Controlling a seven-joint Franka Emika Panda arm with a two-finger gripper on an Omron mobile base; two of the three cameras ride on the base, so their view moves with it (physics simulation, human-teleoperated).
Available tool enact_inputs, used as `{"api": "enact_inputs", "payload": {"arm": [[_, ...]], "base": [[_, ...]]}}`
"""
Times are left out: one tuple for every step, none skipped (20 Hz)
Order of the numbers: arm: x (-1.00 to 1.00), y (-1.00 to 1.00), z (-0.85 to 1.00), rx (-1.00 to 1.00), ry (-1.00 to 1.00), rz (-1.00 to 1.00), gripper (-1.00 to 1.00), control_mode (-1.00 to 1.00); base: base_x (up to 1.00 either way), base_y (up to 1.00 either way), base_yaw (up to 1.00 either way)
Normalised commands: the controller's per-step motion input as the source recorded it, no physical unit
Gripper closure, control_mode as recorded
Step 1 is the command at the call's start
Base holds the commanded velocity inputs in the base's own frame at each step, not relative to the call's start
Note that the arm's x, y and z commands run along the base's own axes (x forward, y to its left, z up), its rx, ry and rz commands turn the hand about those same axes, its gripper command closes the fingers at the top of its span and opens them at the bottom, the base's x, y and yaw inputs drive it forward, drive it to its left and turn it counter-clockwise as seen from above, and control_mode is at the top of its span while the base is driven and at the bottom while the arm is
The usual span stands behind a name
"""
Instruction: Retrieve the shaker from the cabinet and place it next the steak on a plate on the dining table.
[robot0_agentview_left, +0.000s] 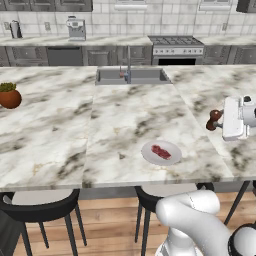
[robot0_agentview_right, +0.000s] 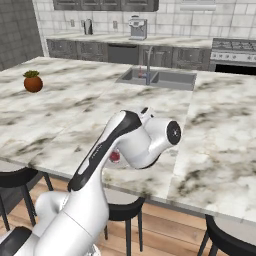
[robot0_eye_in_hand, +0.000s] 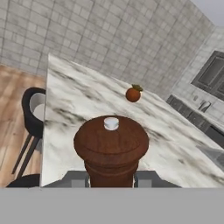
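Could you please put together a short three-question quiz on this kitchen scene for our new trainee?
1. True or false: the steak lies on the plate.
2. What is the hand holding? A) the shaker B) the potted plant C) nothing
3. Fill in: in the left base view, the shaker is held above the dining table, to the ____ of the plate.

Key:
1. True.
2. A; the hand view shows the brown shaker clamped between the fingers.
3. Right; it has not yet been set down beside the steak.
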Motion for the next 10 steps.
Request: {"api": "enact_inputs", "payload": {"arm": [[0.11,-0.08,-0.21,-0.08,0.0,0.0,1.0,-1.0],[0.09,-0.06,-0.21,-0.04,0.0,0.0,1.0,-1.0],[0.06,-0.04,-0.24,-0.01,0.0,0.0,1.0,-1.0],[0.06,-0.04,-0.27,0.0,0.0,0.0,1.0,-1.0],[0.02,-0.06,-0.35,0.0,0.0,0.0,1.0,-1.0],[0.02,-0.11,-0.41,0.0,0.0,0.0,1.0,-1.0],[0.01,-0.17,-0.49,0.0,0.0,0.0,1.0,-1.0],[0.01,-0.19,-0.52,0.0,0.0,0.0,1.0,-1.0],[0.03,-0.2,-0.53,0.03,0.0,0.0,1.0,-1.0],[0.08,-0.16,-0.53,0.05,0.0,0.0,1.0,-1.0]], "base": [[0.0,0.0,0.0],[0.0,0.0,0.0],[0.0,0.0,0.0],[0.0,0.0,0.0],[0.0,0.0,0.0],[0.0,0.0,0.0],[0.0,0.0,0.0],[0.0,0.0,0.0],[0.0,0.0,0.0],[0.0,0.0,0.0]]}}
